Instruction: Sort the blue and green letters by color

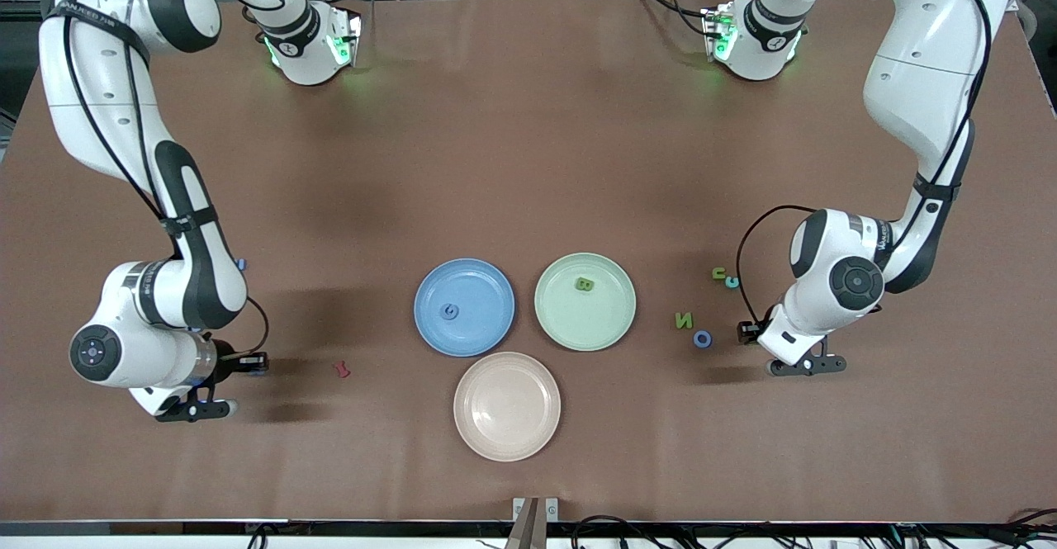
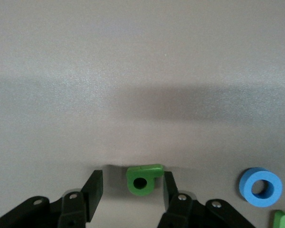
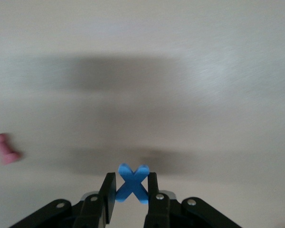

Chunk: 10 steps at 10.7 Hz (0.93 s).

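My right gripper is shut on a blue X, low over the table toward the right arm's end. My left gripper is open low at the table, with a small green letter between its fingers, against one of them. Beside it lie a blue O and a green N. A green U and a blue letter lie farther from the front camera. A blue G sits on the blue plate and a green B on the green plate.
An empty beige plate stands nearer to the front camera than the other two plates. A dark red letter lies near the right gripper. A bit of blue shows by the right arm's forearm.
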{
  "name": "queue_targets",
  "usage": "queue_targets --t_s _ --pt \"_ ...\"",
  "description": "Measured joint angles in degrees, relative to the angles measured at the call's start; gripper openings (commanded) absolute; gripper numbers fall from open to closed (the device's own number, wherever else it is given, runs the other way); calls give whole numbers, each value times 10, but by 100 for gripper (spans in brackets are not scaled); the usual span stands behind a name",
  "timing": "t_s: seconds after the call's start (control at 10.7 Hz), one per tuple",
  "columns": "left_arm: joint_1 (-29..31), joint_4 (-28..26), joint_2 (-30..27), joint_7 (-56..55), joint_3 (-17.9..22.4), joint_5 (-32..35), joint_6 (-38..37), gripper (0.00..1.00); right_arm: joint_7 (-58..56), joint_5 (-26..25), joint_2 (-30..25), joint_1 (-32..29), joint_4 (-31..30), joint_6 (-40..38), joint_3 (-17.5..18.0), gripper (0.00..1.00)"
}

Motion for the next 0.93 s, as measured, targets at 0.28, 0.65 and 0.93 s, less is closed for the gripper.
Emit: queue_targets --t_s 0.28,0.65,0.93 --pt "0 -1 1 0 0 0 0 58 119 5 -22 9 2 -87 60 0" --pt "-1 -1 4 0 0 0 0 57 316 6 -26 12 -1 -113 156 0" --pt "-4 -1 7 -17 0 0 0 55 478 7 -26 34 -8 -83 219 0"
